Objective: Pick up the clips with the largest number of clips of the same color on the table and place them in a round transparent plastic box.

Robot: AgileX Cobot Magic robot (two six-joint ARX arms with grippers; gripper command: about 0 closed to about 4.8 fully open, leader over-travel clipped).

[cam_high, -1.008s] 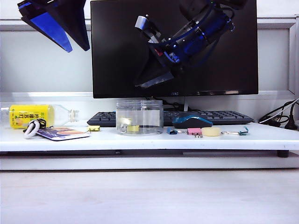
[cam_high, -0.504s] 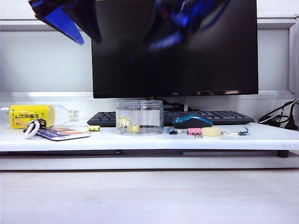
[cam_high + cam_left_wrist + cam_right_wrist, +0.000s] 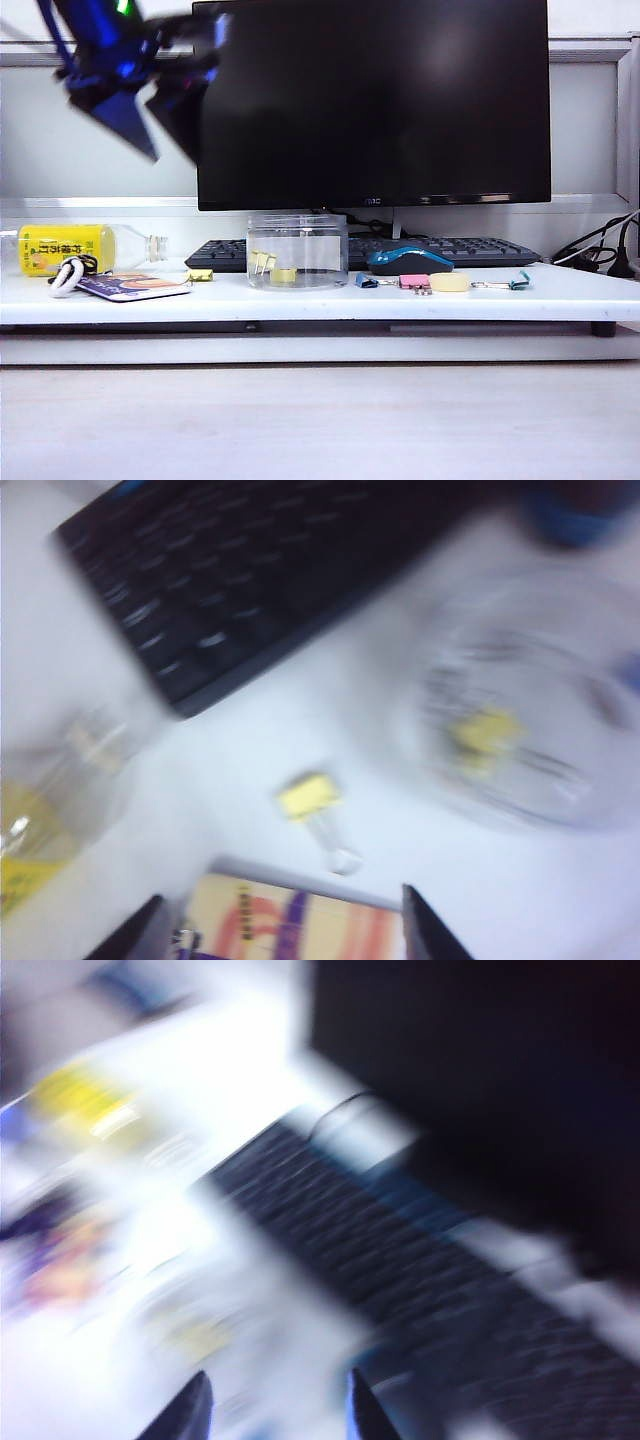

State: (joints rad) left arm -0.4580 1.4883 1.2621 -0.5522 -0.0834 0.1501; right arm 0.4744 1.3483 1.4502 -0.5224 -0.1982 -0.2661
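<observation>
The round transparent plastic box (image 3: 322, 240) stands mid-table before the keyboard, with two pale-yellow clips (image 3: 264, 262) inside it. A third yellow clip (image 3: 201, 274) lies on the table to its left. In the left wrist view that loose clip (image 3: 308, 796) lies ahead of my left gripper (image 3: 285, 950), beside the blurred box (image 3: 590, 800). My left gripper (image 3: 155, 135) hangs high at the upper left, open and empty. My right gripper (image 3: 275, 1420) is out of the exterior view; its own blurred view shows the jaws apart with nothing between them.
A yellow-labelled bottle (image 3: 65, 248), a white ring (image 3: 68, 277) and a printed card (image 3: 135, 287) lie at the left. Blue (image 3: 366, 281), pink (image 3: 415, 282) and teal (image 3: 518, 283) clips and a mouse (image 3: 410, 260) sit right of the box. Keyboard (image 3: 470, 250) and monitor (image 3: 372, 100) stand behind.
The right arm has lifted from above the box and left the exterior view. A second yellow clip has settled in the box. The left gripper has come lower and slightly right.
</observation>
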